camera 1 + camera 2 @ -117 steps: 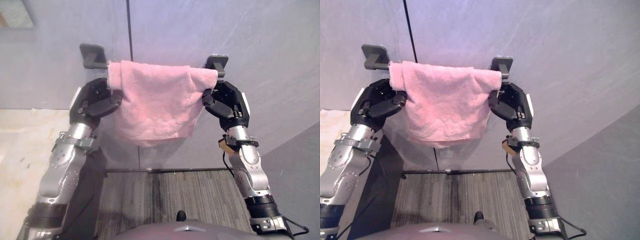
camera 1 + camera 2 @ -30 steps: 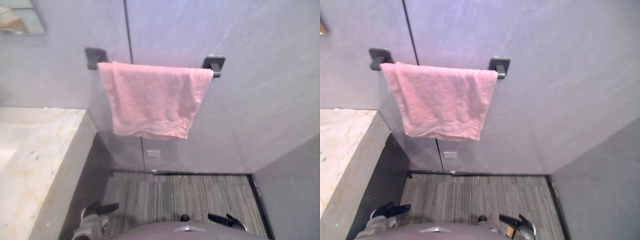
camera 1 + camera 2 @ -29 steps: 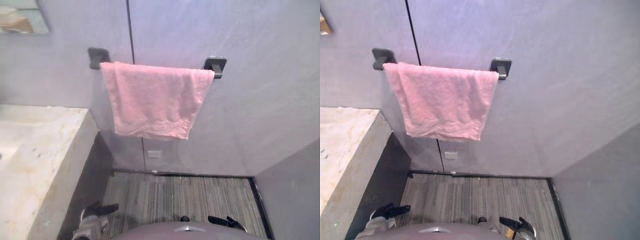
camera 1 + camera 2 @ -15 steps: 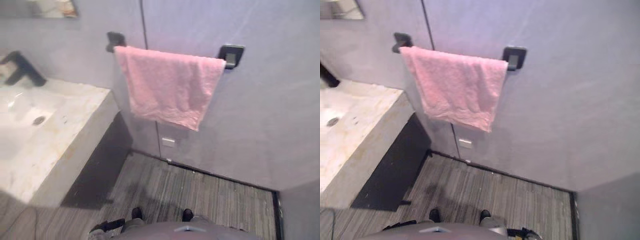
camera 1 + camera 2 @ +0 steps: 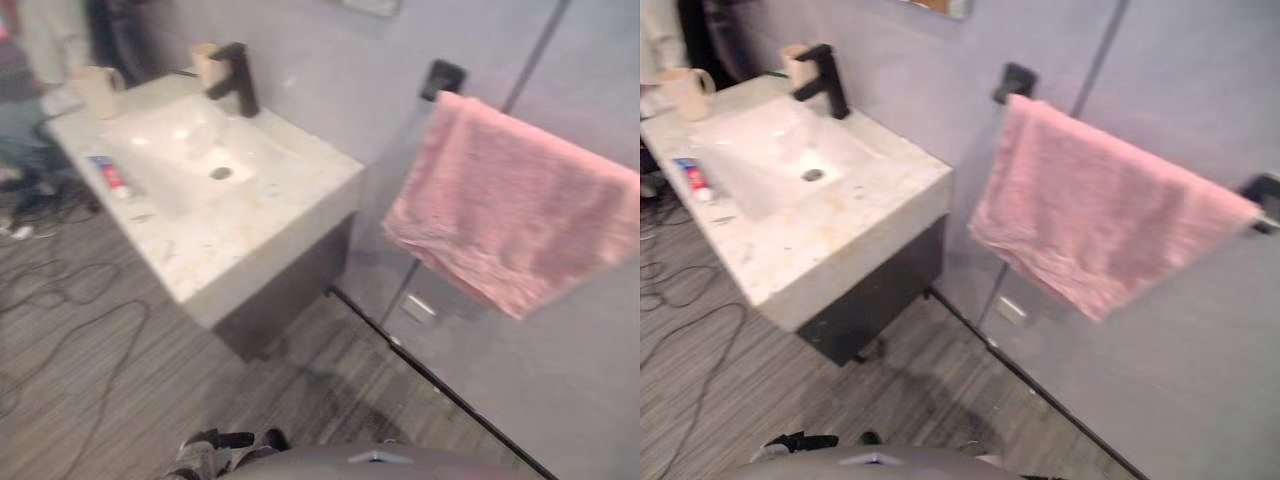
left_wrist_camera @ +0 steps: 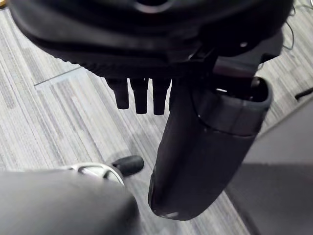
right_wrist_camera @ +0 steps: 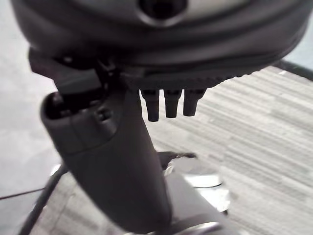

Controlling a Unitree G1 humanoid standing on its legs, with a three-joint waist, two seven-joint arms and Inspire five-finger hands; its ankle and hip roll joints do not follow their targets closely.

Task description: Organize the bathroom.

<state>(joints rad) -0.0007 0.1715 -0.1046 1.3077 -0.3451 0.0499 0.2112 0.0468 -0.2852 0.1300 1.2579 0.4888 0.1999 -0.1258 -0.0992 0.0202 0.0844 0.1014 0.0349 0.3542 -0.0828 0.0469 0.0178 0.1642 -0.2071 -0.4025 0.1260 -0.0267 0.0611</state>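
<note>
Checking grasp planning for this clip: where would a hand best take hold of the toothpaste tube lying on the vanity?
The toothpaste tube lies flat on the vanity counter, left of the basin near the counter's edge. Probably best pinched across its narrow middle from above, since it lies flat with bare counter around it. Both the left hand and the right hand hang empty.

The left hand (image 6: 146, 29) is a glossy black housing with a rounded shell. A ribbed strip runs along its edge above a row of short, blunt dark fingers (image 6: 140, 100), and beside them is a thick, smooth, tube-like black thumb (image 6: 205, 147) whose base has a squared cap with small recessed screws. The right hand (image 7: 161, 34) is built the same in mirror form, with a round recess in its dark shell, the same ribbed edge over stubby black fingers (image 7: 171, 105), and a heavy matte-black thumb (image 7: 127, 166) with screw heads on its knuckle block.
</note>
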